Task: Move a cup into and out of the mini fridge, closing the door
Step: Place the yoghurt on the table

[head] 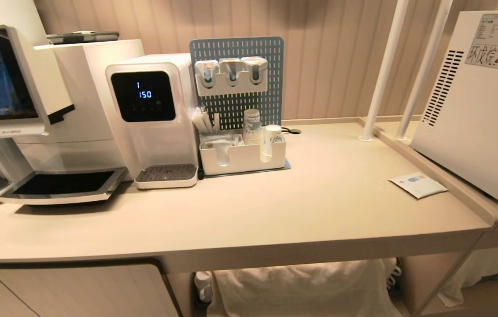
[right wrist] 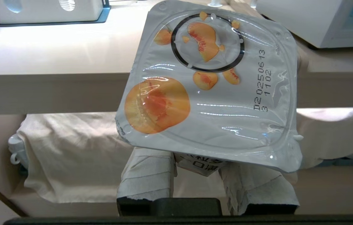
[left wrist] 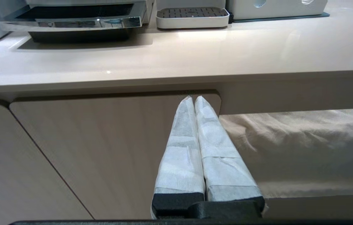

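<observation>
Right tool point(right wrist: 195, 175) pinched the cup point(right wrist: 209, 84) by its body, lid facing the wrist, held below the bench point(right wrist: 54, 53) edge, probably carried ready for the mini fridge point(head: 477, 110) standing to the right. Left tool point(left wrist: 194, 100) was pressed together, empty, parked before the cabinet front point(left wrist: 101, 150).

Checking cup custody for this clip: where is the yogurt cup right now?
Right wrist view only: the cup sits clamped in the right gripper, held in front of the counter's edge, below the tabletop.
</observation>
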